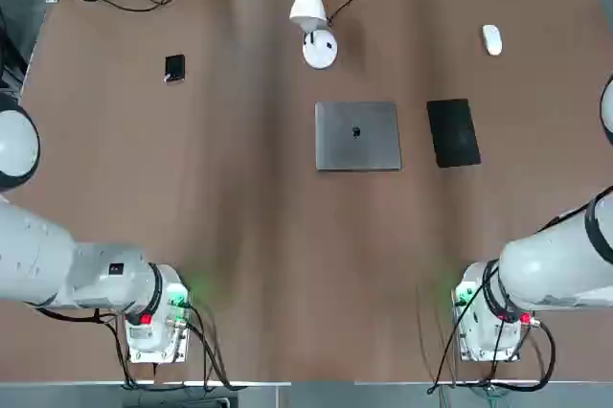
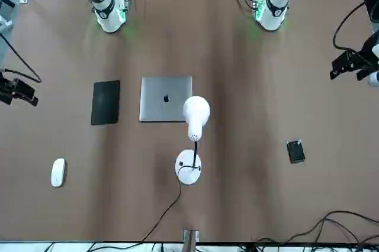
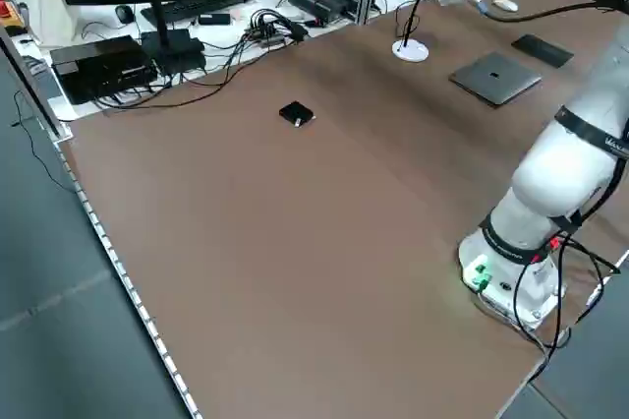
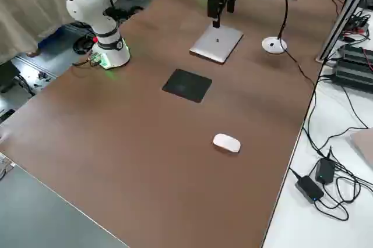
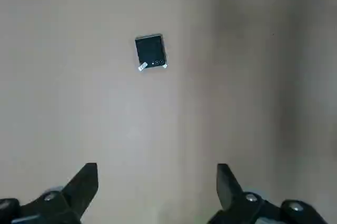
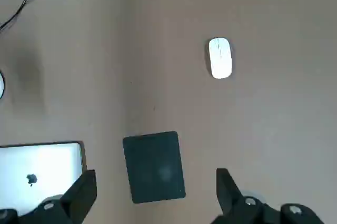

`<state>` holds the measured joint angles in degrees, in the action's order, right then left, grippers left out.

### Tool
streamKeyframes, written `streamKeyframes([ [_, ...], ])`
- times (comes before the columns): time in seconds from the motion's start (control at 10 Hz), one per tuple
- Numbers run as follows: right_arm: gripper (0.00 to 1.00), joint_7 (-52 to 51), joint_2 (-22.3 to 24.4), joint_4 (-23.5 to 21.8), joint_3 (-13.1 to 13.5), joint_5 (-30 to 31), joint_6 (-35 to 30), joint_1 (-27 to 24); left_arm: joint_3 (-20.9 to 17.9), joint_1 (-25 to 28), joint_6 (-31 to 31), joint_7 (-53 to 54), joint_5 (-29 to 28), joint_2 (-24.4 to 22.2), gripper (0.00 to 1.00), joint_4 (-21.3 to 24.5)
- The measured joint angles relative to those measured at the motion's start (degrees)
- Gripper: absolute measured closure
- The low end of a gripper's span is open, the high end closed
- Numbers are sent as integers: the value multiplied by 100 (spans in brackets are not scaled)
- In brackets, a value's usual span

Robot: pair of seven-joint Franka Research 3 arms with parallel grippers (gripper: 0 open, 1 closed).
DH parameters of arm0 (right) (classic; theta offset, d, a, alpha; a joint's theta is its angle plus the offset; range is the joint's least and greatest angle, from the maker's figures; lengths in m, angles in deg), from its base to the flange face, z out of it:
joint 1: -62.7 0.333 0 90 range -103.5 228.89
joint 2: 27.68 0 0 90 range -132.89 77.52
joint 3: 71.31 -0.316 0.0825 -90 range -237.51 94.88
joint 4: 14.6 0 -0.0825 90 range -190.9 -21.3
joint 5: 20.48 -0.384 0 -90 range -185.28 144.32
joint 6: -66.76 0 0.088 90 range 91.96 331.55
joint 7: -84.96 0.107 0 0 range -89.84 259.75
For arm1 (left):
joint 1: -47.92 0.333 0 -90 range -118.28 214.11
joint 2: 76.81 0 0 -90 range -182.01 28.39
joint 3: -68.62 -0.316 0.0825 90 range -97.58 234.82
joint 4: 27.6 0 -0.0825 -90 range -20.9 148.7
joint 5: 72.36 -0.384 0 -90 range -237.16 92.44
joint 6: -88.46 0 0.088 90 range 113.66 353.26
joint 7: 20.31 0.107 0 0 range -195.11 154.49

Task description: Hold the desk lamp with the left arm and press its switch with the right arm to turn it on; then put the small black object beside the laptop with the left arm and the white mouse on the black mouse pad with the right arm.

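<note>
The desk lamp (image 1: 307, 11) stands at the far middle, beyond the laptop (image 1: 358, 136); it looks light and top-heavy, its head smooth and slippery, so steady it low, by the thin neck. The left gripper (image 5: 158, 166) and right gripper (image 6: 157, 170), above the table's left and right sides, are wide open and empty; no container shows.
</note>
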<state>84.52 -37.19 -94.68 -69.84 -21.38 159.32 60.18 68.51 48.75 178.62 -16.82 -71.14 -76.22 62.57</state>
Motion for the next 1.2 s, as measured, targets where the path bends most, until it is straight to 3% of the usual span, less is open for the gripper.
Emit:
streamKeyframes([
  [0.6,0,-2,-9,-1,1,3,0,0,88,-61,13,-171,0,101,0,-12],
  [1.0,0,-9,-153,-35,-5,35,0,148,533,-186,267,286,87,855,1,-712],
  [1.1,0,-7,-307,-136,-5,42,214,209,708,-214,593,592,208,982,1,-736],
  [1.2,0,-7,-499,-430,-2,50,861,225,880,-240,935,896,349,1138,0,-740],
])
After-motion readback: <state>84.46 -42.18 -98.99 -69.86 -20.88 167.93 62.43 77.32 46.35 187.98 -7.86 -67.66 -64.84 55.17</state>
